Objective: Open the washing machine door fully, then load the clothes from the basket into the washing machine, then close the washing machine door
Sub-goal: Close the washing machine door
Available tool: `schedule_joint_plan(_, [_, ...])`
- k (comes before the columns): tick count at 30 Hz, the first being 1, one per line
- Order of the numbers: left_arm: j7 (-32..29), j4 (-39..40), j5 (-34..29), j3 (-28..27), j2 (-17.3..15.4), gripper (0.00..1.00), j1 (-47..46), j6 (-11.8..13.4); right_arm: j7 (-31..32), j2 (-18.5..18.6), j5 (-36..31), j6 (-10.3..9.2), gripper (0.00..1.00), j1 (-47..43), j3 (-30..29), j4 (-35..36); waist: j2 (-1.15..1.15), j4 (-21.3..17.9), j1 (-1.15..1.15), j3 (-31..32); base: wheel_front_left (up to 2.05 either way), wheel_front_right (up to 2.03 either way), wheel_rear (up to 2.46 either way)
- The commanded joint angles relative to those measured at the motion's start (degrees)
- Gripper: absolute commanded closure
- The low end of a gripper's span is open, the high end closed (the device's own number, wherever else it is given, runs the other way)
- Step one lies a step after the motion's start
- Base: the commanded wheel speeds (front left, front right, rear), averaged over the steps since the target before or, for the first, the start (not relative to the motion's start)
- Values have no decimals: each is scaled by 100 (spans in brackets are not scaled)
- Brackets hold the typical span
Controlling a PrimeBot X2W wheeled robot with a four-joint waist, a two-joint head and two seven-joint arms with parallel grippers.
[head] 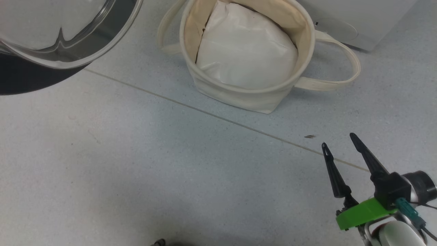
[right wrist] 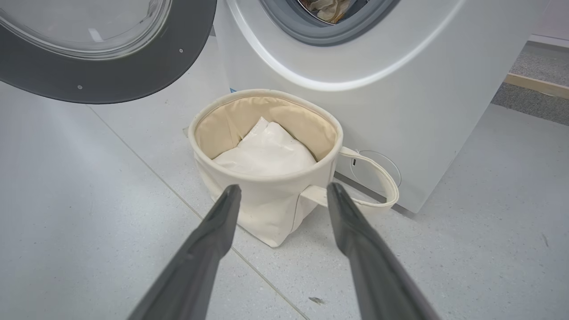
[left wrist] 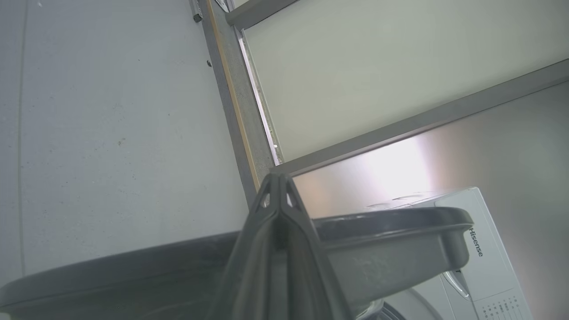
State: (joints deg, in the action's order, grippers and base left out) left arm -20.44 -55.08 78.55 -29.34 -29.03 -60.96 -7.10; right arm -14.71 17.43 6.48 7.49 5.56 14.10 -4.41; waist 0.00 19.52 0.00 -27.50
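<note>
Now my right gripper (head: 338, 140) hovers over the floor (head: 136, 171), fingers spread apart, with the basket (head: 239, 97) just beyond it holding a white padded bundle (head: 245, 51). My left gripper (left wrist: 278, 178) has its fingers pressed together by the rim of the washing machine door (right wrist: 111, 84), swung open left of the washing machine (right wrist: 400, 89); clothes (right wrist: 326, 6) show inside it.

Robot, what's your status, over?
Right tool open, empty, near basket. Left tool shut, at door. Door open; clothes in washer, white bundle in basket. Nothing in the way.
</note>
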Motion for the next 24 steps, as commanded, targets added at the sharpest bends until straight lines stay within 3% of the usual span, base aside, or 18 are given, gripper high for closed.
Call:
schedule_joint_plan(1, [-254, 200, 81, 118, -174, 100, 71, -38, -29, 84, -26, 0, 0, -133, 112, 178, 0, 8, 0, -12, 0, 0, 0])
schedule_joint_plan(13, [-1962, 108, 506, 399, 24, 100, 193, -38, -29, -37, 8, 0, 0, -79, 156, 139, 0, 142, 0, 78, 0, 0, 0])
schedule_joint_plan(24, [-3193, 790, 593, 760, 215, 100, 665, 38, -29, -432, 87, 0, 0, 43, 338, -95, 0, 235, 0, 499, 0, 0, 0])
